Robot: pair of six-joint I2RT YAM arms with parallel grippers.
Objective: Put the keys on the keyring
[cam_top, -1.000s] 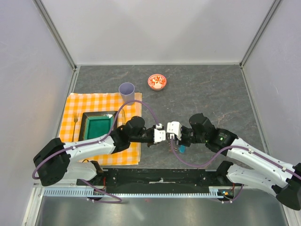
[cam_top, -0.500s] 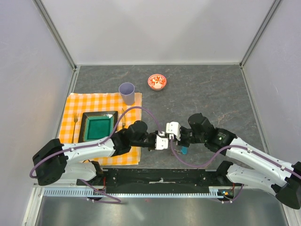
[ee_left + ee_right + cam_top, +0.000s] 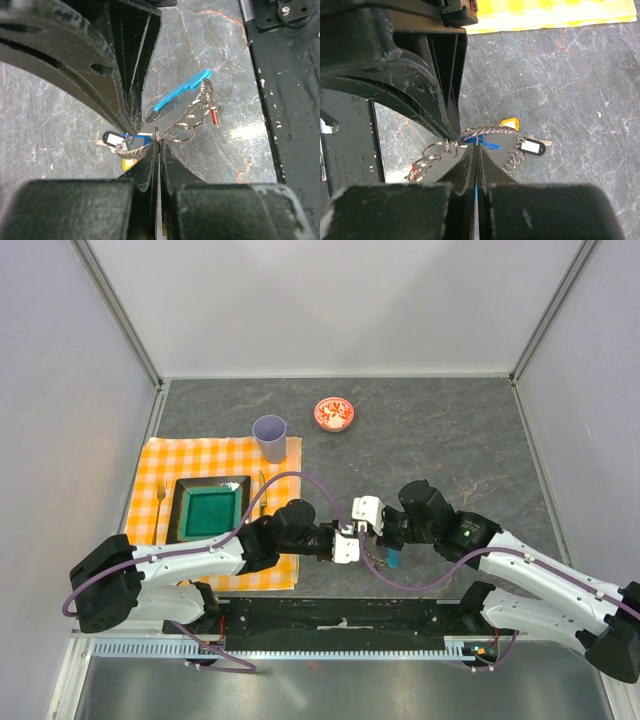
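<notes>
Both grippers meet tip to tip low over the dark table. In the left wrist view my left gripper (image 3: 158, 142) is shut on a ring of the keyring chain (image 3: 187, 120); the blue crescent fob (image 3: 182, 90) and a red key (image 3: 215, 115) hang on it to the right. A black-and-white tag (image 3: 112, 137), a blue key (image 3: 138, 142) and a yellowish key (image 3: 128, 163) bunch at the left. In the right wrist view my right gripper (image 3: 477, 144) is shut on the twisted chain (image 3: 487, 131), with the yellowish key (image 3: 510, 122) and the tag (image 3: 531, 146) beyond. From above, the left gripper (image 3: 347, 543) and right gripper (image 3: 368, 531) touch, with the fob (image 3: 390, 560) below.
A purple cup (image 3: 270, 430) stands at the corner of an orange checked cloth (image 3: 165, 465) that bears a green tray (image 3: 210, 510) and a fork (image 3: 160, 495). A red-and-white small bowl (image 3: 334, 413) sits farther back. The black base rail (image 3: 340, 615) runs just below the grippers.
The left gripper has shifted slightly toward the near edge, the two staying pressed together with the chain between them.
</notes>
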